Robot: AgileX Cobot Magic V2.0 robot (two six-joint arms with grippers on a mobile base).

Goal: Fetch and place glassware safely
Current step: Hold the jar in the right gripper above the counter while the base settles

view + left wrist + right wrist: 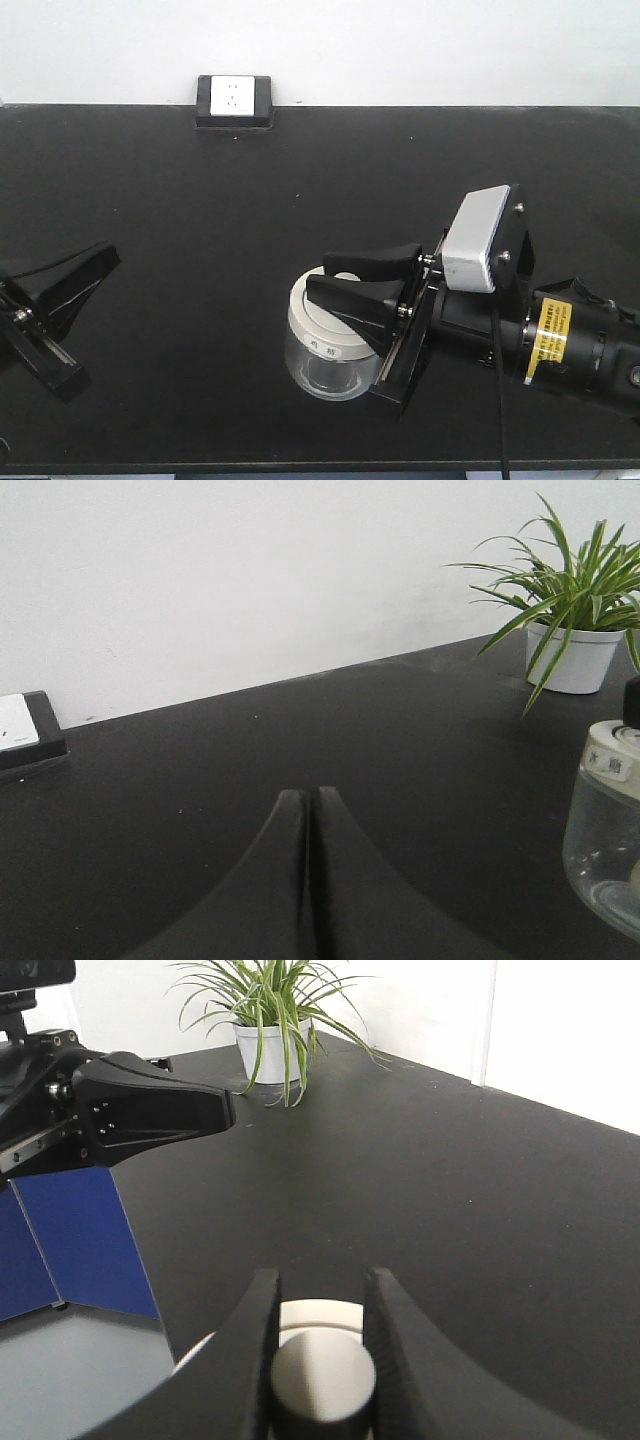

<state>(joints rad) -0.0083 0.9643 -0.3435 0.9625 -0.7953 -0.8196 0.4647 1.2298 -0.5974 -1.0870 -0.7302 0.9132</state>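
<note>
Jar (322,372) upright on bench (200,200), right of centre, directly under right end effector (319,277). Its fingers (250,1355) straddle lid knob (322,1380), pressed both sides; looks clamped. Jar axis vertical. Left end effector (108,253) pinched together, empty, well apart leftward.

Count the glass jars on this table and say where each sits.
1. The glass jar stands near the front edge of the table, right of centre, the right gripper clamped on its lid knob. No other shows.
</note>
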